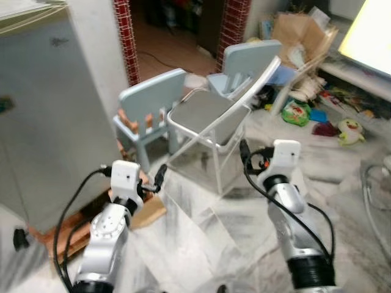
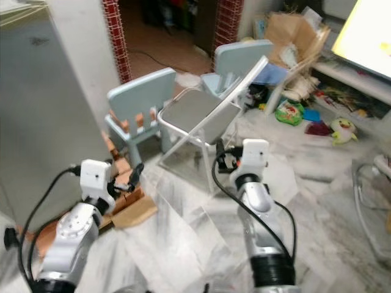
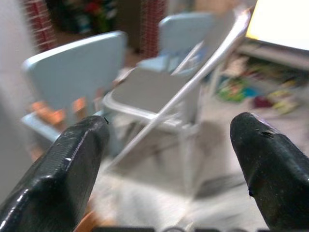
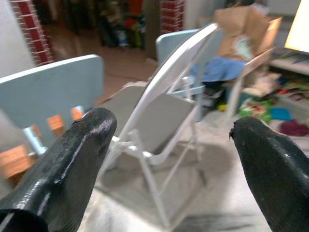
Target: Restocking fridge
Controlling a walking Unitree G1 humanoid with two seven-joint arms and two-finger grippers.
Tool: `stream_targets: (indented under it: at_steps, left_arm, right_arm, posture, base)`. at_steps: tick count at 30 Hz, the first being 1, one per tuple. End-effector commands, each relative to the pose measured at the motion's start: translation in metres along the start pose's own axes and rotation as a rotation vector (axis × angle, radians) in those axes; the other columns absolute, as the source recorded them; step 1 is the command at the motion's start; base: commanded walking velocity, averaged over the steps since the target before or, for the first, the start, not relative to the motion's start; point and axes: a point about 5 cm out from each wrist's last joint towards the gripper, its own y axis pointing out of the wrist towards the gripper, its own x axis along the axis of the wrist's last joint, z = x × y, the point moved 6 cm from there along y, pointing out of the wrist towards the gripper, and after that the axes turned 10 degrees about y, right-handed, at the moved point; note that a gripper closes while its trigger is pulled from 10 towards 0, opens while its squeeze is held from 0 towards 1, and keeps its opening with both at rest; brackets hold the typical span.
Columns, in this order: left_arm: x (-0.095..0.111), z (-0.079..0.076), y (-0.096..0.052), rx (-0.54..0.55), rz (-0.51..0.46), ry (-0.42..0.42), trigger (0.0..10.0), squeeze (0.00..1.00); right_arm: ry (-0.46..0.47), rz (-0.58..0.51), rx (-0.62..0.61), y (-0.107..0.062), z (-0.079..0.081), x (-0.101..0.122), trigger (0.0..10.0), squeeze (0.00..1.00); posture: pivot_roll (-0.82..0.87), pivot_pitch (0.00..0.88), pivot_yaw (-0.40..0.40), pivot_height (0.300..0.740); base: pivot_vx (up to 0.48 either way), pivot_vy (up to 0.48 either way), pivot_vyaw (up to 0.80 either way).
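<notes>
Evidently between items, the left end effector [image 3: 169,159] and right end effector [image 4: 169,154] are both held forward wide and empty, facing a white folding chair [image 1: 211,119]; the grey fridge [image 1: 43,104] stands left, door shut.

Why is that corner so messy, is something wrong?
Yes. Toys and packets are strewn across the floor by the cardboard box, and a folding chair stands mid-room before the end effectors.
</notes>
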Motion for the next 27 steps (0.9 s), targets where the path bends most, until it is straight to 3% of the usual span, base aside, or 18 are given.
stream_targets:
  at_steps: [1,11,19,27]
  left_arm:
    - [-0.005,0.008,-0.004,0.021,0.023,0.028,10.0,0.0]
    - [-0.009,0.004,-0.008,0.033,0.041,0.038,10.0,0.0]
    - [-0.012,0.002,-0.012,0.006,0.049,0.073,10.0,0.0]
    - [-0.01,0.003,-0.011,-0.005,0.043,0.072,10.0,0.0]
  right_arm:
    - [0.019,-0.017,0.045,0.003,0.016,0.003,10.0,0.0]
    - [0.018,-0.006,0.086,0.003,0.025,0.0,10.0,0.0]
    - [0.034,-0.012,0.1,0.005,0.03,-0.001,10.0,0.0]
    - [0.034,-0.024,0.085,0.011,0.027,0.003,10.0,0.0]
  posture:
    - [0.03,0.0,-0.002,0.74]
    - [0.04,0.0,-0.003,0.74]
    - [0.05,0.0,-0.007,0.74]
    - [0.06,0.0,-0.005,0.74]
  base:
    - [0.0,0.465,0.0]
    - [0.0,0.458,0.0]
    - [-0.281,0.391,0.55]
    - [-0.282,0.391,0.0]
